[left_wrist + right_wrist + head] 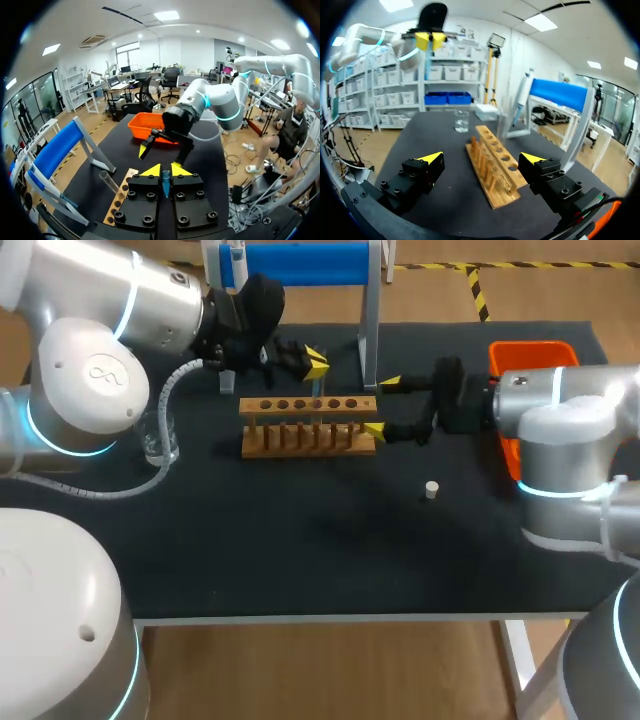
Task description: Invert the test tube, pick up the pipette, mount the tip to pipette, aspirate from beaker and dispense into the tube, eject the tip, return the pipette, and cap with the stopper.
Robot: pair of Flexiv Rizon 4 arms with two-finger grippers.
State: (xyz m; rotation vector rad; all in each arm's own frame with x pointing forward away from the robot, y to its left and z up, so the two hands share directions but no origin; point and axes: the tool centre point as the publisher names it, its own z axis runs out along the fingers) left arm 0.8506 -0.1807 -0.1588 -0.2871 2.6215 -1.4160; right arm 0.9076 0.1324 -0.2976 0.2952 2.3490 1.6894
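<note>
My left gripper (315,362) hangs over the wooden rack (308,425), shut on a thin pipette tip (427,65) that points down from its tips. In the left wrist view the pipette tip (165,184) shows between the closed yellow tips of the left gripper (165,170). My right gripper (383,405) stands open at the rack's right end, its fingers on either side of the rack (495,167). The pipette (235,265) hangs on the blue stand at the back. A glass beaker (160,437) stands left of the rack. The white stopper (431,489) lies to the front right.
An orange bin (530,355) sits at the back right, behind my right arm. A small clear holder (227,383) stands behind the rack's left end. The stand's metal leg (368,330) rises just behind the rack.
</note>
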